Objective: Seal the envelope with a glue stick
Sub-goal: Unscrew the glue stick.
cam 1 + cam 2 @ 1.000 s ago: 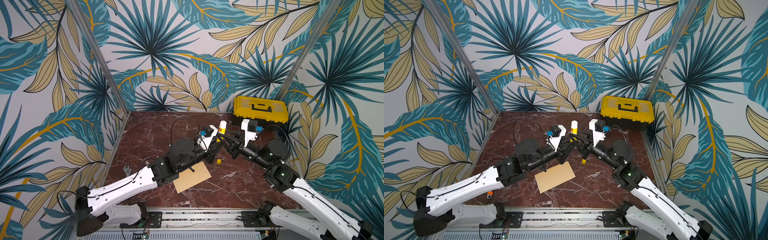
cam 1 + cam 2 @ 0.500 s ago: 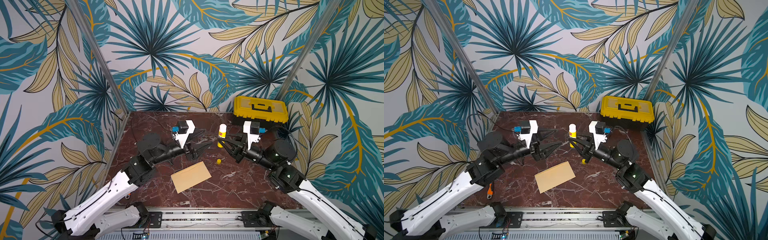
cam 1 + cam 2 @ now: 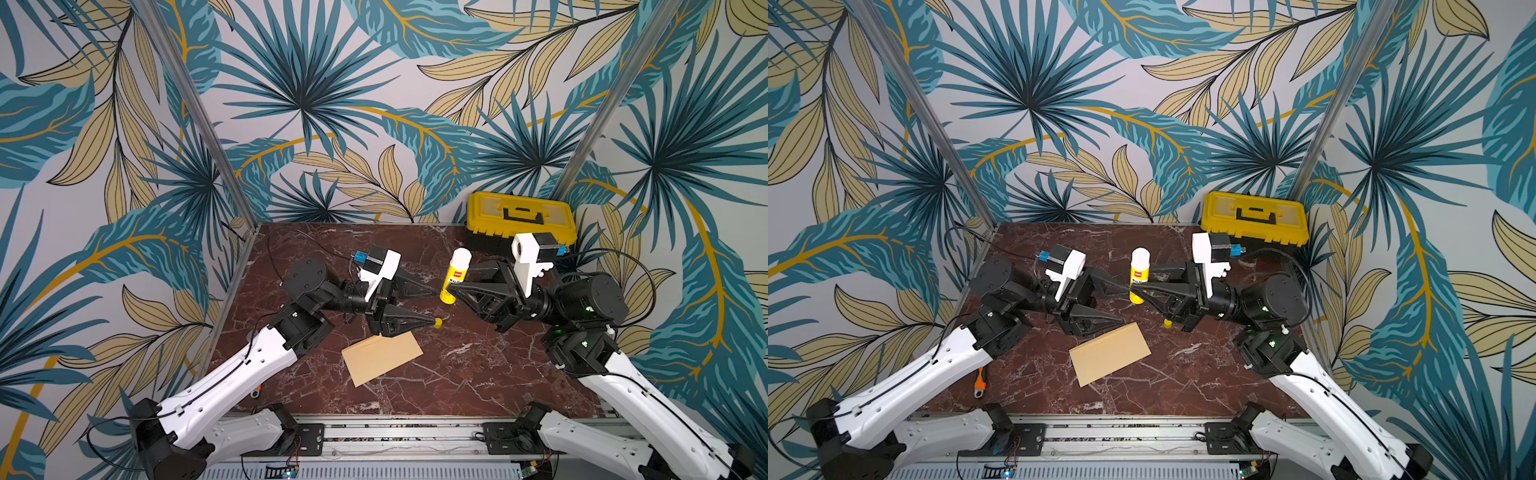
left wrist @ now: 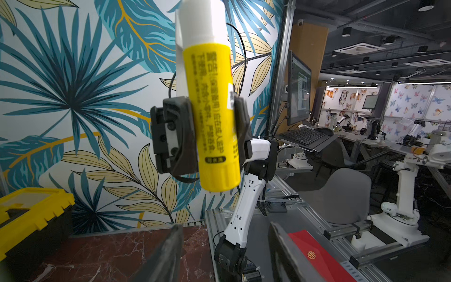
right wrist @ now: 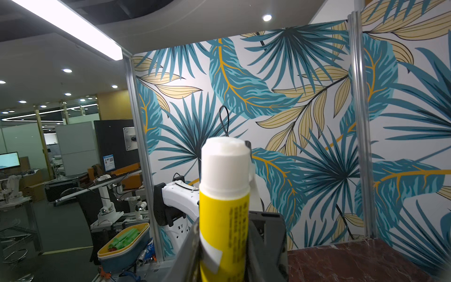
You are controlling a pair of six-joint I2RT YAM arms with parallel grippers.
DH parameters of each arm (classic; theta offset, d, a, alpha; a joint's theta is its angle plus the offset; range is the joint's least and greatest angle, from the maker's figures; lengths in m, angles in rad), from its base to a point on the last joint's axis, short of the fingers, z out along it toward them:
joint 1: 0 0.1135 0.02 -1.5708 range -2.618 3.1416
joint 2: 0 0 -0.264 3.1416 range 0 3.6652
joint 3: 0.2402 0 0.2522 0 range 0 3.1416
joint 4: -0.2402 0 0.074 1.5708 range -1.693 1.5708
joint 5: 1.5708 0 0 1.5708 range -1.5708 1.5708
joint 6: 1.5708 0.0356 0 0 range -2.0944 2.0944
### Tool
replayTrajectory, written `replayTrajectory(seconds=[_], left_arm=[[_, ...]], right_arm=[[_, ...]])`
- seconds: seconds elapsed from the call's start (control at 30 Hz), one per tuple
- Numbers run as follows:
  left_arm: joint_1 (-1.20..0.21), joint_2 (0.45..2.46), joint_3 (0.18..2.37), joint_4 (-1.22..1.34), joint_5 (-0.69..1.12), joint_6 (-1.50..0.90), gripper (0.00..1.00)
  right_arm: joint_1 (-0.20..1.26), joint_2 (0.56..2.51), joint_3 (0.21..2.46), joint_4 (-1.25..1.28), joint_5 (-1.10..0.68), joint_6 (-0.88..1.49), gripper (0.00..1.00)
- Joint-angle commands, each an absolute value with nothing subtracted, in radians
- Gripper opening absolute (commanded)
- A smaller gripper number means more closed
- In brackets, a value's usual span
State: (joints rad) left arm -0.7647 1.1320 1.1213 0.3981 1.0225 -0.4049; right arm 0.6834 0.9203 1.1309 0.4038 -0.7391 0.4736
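The glue stick (image 3: 455,274) (image 3: 1139,274) stands upright above the table with its white tip on top and uncapped. My right gripper (image 3: 452,287) (image 3: 1136,286) (image 5: 224,249) is shut on its yellow body (image 5: 224,219). The left wrist view shows the glue stick (image 4: 212,117) between the right fingers (image 4: 175,136). My left gripper (image 3: 430,305) (image 3: 1123,303) (image 4: 224,254) is open and holds nothing, just left of the stick. The tan envelope (image 3: 382,357) (image 3: 1111,352) lies flat, plain face up, below the left gripper. A small yellow cap (image 3: 437,322) (image 3: 1167,323) lies on the table.
A yellow-lidded black toolbox (image 3: 521,216) (image 3: 1254,218) (image 4: 29,207) stands at the back right corner. An orange-handled tool (image 3: 980,380) lies by the left edge of the marble table (image 3: 457,374). Leaf-patterned walls close in the back and both sides.
My left gripper opened, pulled back to the left away from the glue stick, then came part of the way back. The right gripper has kept the stick upright almost in place.
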Motion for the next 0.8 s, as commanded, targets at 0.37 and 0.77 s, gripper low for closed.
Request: replayTrajectory(seconds=[0.37,0.77], left_arm=[[-0.774,1.262,1.170,0.820,1.164,-0.714,0.49],[-0.778,1.272,1.188,0.856,1.173,-0.741,0.45]], right_arm=[[0.685,0.951,1.130,0.465,-0.823,0.534,0.00],[0.685,0.943,1.105,0.403,-0.830,0.499,0.00]])
